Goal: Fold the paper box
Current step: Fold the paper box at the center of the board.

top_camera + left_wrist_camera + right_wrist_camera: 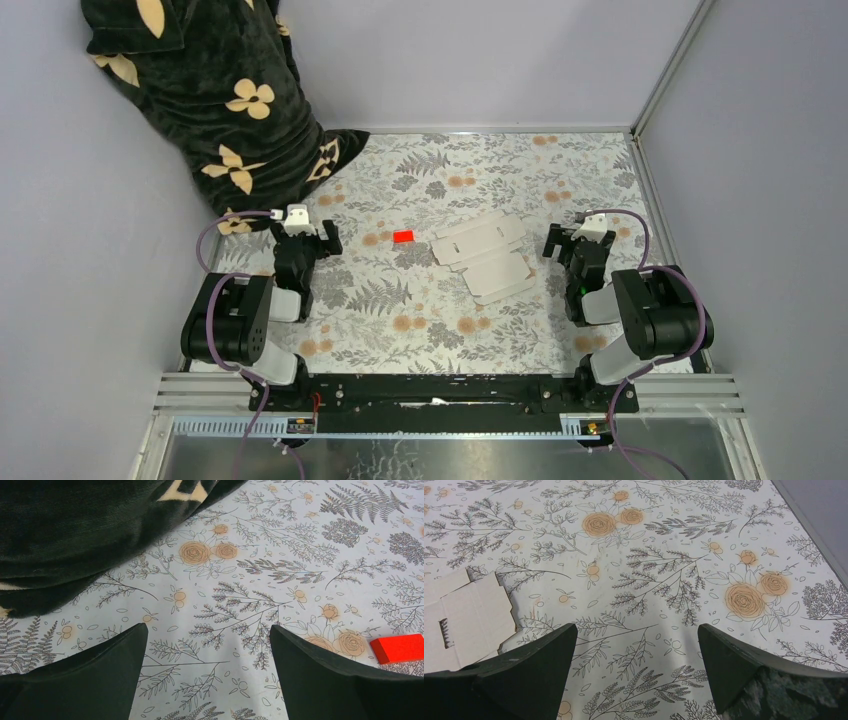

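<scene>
Two pincers stand spread and empty: the left pincer (207, 630) well to the left of the paper box (485, 258), the right pincer (637, 627) near its right edge. That box lies flat and unfolded on the surface (450, 335); seemingly every fold remains to be made.

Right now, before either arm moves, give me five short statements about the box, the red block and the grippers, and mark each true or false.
1. The paper box lies flat and unfolded on the table. True.
2. The left gripper is shut on the paper box. False: it is open and empty, and the box lies off to its right.
3. The right gripper is open and holds nothing. True.
4. The red block lies on top of the box. False: it lies on the table beside the box, apart from it.
5. A dark flowered cloth covers the far left corner. True.
</scene>
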Controlling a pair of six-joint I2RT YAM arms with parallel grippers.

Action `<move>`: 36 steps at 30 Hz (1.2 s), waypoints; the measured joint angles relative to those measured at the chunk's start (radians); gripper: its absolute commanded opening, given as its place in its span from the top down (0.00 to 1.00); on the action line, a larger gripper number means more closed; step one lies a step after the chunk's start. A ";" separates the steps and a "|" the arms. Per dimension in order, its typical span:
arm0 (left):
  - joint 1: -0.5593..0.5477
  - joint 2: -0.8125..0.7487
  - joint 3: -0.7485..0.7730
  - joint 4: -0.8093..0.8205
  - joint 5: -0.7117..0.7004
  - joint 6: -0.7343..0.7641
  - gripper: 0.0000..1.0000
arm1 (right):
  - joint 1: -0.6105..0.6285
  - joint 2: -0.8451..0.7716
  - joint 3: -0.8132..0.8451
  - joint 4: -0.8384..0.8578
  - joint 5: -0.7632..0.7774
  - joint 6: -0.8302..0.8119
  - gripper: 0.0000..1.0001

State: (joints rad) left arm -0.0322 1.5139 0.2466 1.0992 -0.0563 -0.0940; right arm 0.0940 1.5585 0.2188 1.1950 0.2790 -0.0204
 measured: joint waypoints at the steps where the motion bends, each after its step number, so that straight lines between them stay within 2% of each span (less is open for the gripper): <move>1: 0.000 0.000 0.000 0.000 0.000 0.000 0.01 | 0.000 0.000 0.000 0.000 -0.002 0.000 0.00; 15: 0.000 -0.004 0.000 -0.005 -0.003 0.000 0.01 | -0.003 0.000 0.000 0.001 -0.003 0.000 0.00; 16: -0.001 -0.018 0.002 -0.027 -0.008 0.000 0.01 | -0.003 0.000 0.000 0.001 0.002 0.003 0.00; 18: -0.008 -0.101 0.040 -0.187 -0.035 -0.016 0.01 | -0.003 -0.014 0.010 -0.043 0.021 0.013 0.00; 19: -0.011 -0.142 0.072 -0.263 -0.043 -0.039 0.01 | -0.003 -0.034 0.023 -0.095 0.023 0.018 0.00; 21: -0.018 -0.229 0.199 -0.448 -0.042 -0.146 0.01 | -0.003 -0.122 0.103 -0.324 0.023 0.057 0.00; 25: -0.063 -0.290 0.396 -0.583 0.017 -0.303 0.01 | -0.003 -0.220 0.412 -0.737 -0.034 0.133 0.00; 27: -0.146 -0.279 0.513 -0.689 0.023 -0.338 0.01 | -0.003 -0.248 0.566 -0.883 -0.084 0.162 0.00; 29: -0.256 -0.241 0.638 -0.777 0.007 -0.335 0.01 | -0.003 -0.282 0.666 -0.962 -0.138 0.204 0.00; 32: -0.407 -0.156 0.853 -0.885 0.000 -0.306 0.01 | -0.010 -0.307 0.681 -0.996 -0.196 0.308 0.00; 34: -0.440 -0.096 0.990 -0.953 0.005 -0.315 0.01 | -0.021 -0.266 0.684 -1.019 -0.267 0.350 0.00; 36: -0.419 -0.056 1.069 -0.990 0.032 -0.374 0.01 | -0.027 -0.183 0.695 -1.052 -0.341 0.378 0.02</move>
State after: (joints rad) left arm -0.4515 1.4574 1.3151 0.1089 -0.0242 -0.4683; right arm 0.0666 1.3750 0.9142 0.1432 -0.0624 0.3580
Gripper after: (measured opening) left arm 0.987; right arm 0.993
